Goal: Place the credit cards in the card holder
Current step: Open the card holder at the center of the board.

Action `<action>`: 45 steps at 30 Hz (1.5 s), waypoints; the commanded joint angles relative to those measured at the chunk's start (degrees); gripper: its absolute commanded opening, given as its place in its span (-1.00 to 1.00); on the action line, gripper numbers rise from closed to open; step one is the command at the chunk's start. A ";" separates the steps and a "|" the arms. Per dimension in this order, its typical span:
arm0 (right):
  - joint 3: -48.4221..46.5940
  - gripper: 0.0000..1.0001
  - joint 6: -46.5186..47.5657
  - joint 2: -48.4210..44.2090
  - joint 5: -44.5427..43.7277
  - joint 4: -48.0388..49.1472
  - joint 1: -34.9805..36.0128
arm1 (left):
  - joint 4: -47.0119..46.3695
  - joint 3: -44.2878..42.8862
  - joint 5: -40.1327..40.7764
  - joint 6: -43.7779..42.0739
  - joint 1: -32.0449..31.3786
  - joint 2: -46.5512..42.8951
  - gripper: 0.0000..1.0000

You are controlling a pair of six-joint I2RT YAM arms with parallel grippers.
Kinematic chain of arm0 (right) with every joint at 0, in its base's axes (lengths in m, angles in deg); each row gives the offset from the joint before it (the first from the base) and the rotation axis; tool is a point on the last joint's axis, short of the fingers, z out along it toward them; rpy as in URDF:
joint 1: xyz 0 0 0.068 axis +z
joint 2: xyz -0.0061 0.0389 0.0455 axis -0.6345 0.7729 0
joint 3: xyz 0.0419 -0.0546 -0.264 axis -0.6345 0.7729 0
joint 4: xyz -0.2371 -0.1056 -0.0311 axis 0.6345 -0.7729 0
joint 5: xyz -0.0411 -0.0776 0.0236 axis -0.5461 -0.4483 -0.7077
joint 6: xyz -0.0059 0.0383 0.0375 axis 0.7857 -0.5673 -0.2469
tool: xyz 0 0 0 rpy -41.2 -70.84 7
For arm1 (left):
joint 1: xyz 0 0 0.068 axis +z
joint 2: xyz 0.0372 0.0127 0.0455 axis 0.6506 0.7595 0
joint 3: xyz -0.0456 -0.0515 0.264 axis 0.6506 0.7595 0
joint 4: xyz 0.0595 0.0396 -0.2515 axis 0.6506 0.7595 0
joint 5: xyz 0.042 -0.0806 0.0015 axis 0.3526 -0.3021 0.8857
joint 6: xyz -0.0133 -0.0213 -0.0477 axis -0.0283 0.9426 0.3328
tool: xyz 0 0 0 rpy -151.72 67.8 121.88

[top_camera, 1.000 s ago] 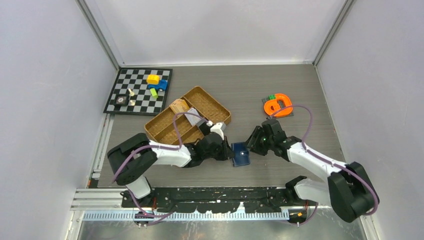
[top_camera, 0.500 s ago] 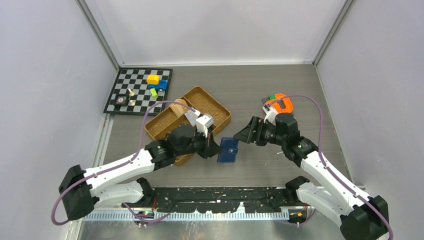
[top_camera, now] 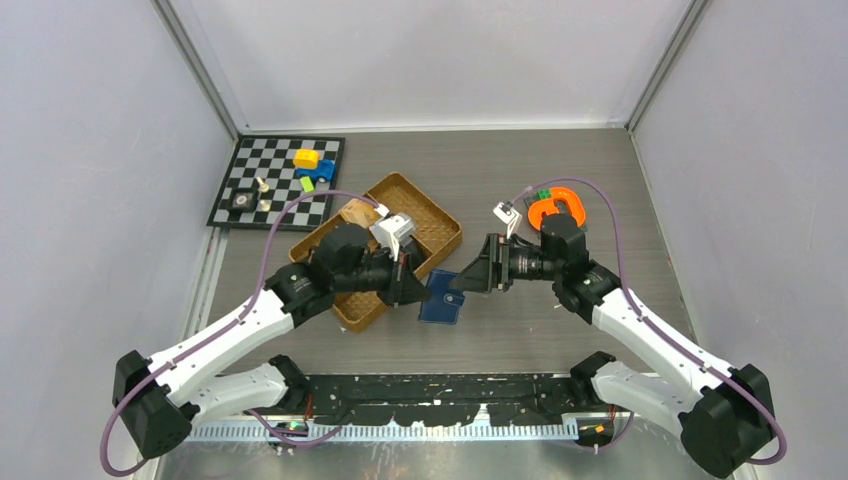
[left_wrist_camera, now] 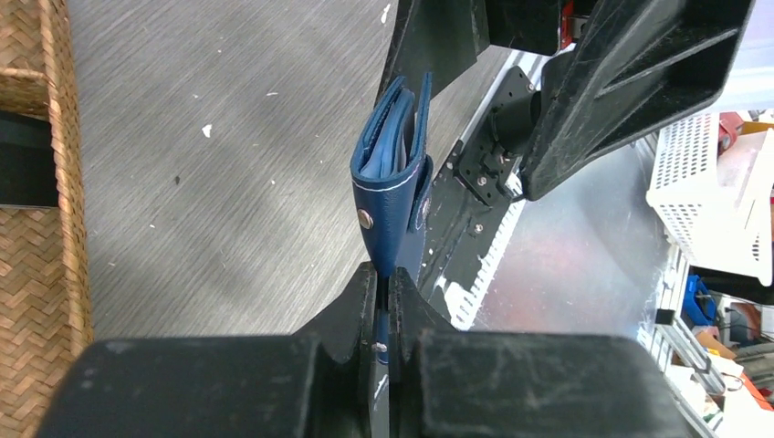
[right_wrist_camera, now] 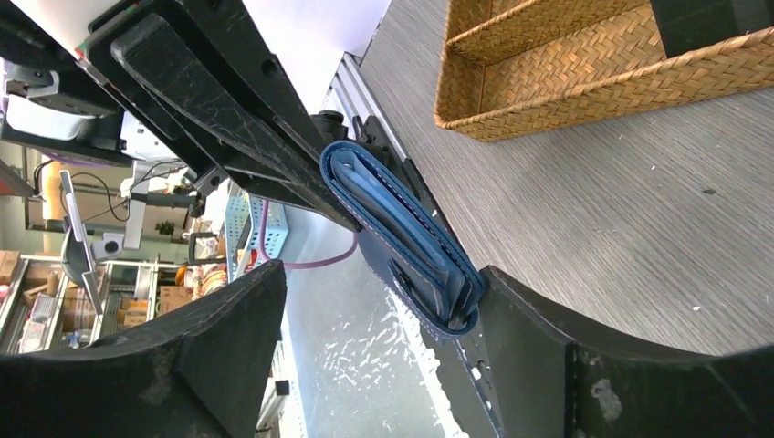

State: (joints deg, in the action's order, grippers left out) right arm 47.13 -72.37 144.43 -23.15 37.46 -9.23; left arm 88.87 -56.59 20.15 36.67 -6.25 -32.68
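Navy blue and folded, the card holder (top_camera: 440,300) is held up over the counter (top_camera: 520,175), just beside the woven tray (top_camera: 436,214). The left gripper (left_wrist_camera: 383,306) pinches one edge of it tight. The right gripper (right_wrist_camera: 383,274) is spread wide, with one finger on each side of the card holder's far end. Light blue folds show inside it. Both grippers meet near the middle of the counter.

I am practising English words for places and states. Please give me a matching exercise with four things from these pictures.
1 wallet
2 tray
3 chessboard
4 right gripper

A open
B far left corner
C woven, brown
D clamped in the left gripper

Pairs: 1-D, 2-C, 3-B, 4-A
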 commanded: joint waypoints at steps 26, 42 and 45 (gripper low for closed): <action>-2.17 -0.41 -3.41 0.81 2.13 9.75 1.36 | -23.49 5.38 -22.25 18.57 8.71 4.74 -0.99; -11.91 0.22 12.57 -1.52 -7.38 -17.71 2.83 | 13.92 -9.12 -34.32 -6.32 19.41 14.85 -1.00; -12.86 0.15 12.86 1.53 -5.83 -16.67 6.13 | 12.14 -8.29 -36.90 -6.52 19.45 16.14 -1.00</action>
State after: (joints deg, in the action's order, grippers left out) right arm 37.09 -61.37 142.95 -31.79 20.94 -6.39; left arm 99.54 -64.19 -9.93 33.76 13.01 -17.45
